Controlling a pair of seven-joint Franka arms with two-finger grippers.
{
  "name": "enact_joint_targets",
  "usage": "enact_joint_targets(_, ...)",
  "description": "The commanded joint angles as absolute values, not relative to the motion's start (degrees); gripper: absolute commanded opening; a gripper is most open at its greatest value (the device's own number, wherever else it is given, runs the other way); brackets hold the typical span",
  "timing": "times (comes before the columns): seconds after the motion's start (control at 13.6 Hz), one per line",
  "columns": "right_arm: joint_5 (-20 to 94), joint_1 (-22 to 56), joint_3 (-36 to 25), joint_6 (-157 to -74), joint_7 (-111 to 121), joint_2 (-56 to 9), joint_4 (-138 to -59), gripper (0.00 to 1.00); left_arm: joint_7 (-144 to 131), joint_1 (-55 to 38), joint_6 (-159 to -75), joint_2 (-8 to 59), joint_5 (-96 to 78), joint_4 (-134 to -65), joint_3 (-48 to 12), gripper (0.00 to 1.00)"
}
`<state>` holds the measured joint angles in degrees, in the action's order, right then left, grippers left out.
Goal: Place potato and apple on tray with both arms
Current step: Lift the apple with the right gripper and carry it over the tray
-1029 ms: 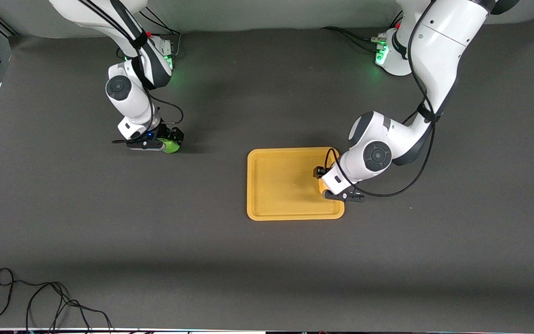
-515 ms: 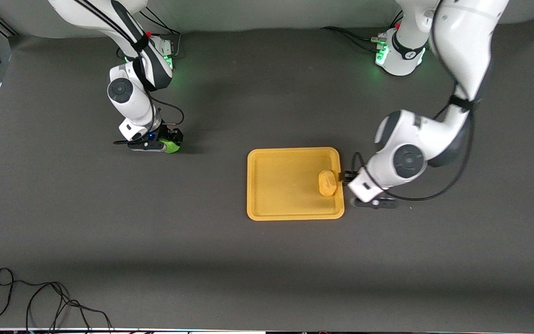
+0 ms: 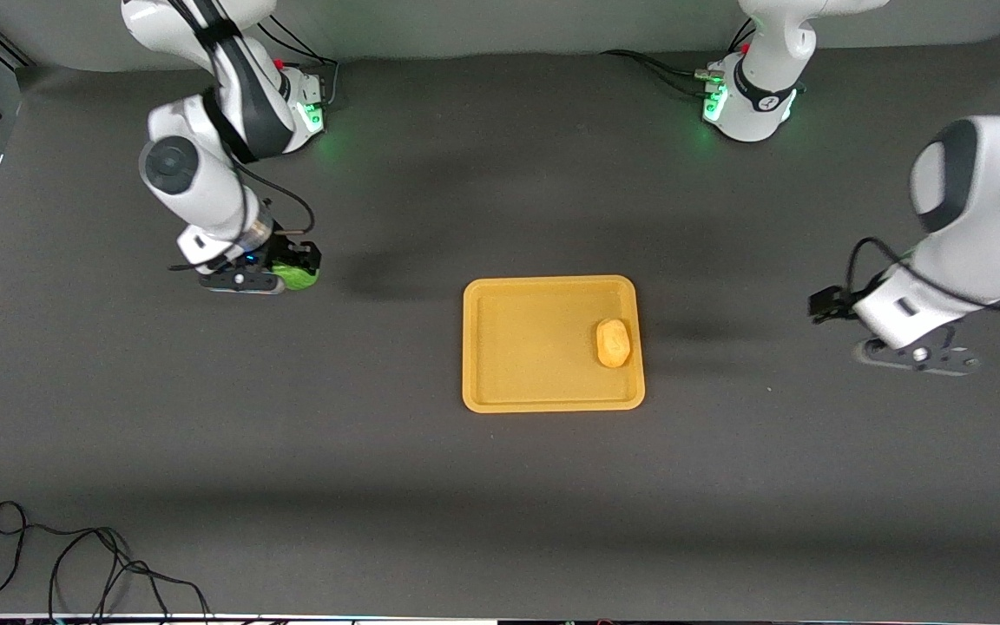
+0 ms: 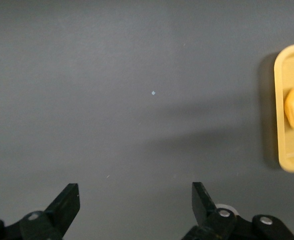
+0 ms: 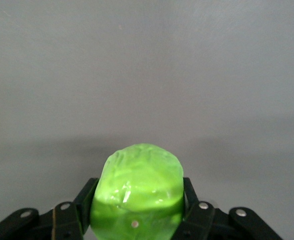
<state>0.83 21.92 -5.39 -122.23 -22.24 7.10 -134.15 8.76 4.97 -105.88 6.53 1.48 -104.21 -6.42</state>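
The left pincer (image 4: pixel 136 207) has let go of the potato (image 3: pixel 613 342) and pulled away toward the left arm's end of the counter (image 3: pixel 500 486), where it now hangs spread wide and empty over bare surface, well apart from the tray (image 3: pixel 535 395); the potato lies inside the tray by the rim on that same end, so half the job looks done. Meanwhile the right pincer (image 3: pixel 296 276) has lifted a little, clenched on the apple (image 3: pixel 295 277) over the counter toward the right arm's end, well apart from the tray it must still reach.
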Motion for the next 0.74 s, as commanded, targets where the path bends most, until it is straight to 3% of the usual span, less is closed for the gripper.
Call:
enact_joint_targets(0.0,0.7,22.1,-6.2,-105.1,-21.3,5.8,-117.3,0.41,14.8,9.2,-103.4,0.9,-2.1,-105.6,-6.9,1.0)
enact_joint_targets(0.15,0.8,22.2,-6.2,-98.7,-21.4,4.1,-108.6,0.41,15.3,10.0,-102.8,-0.4,-2.1,-105.4,-6.6,1.0)
enact_joint_targets(0.37,1.1,22.7,-5.5,-98.0,-22.4,-1.1,-99.6,0.41,15.6,10.5,-102.7,-1.1,-1.9,-103.7,-6.4,1.0)
enact_joint_targets(0.66,4.4,29.4,-5.2,-98.0,-30.9,-17.4,-79.5,0.41,16.1,10.3,-100.2,-0.3,-1.4,-100.0,-6.5,1.0)
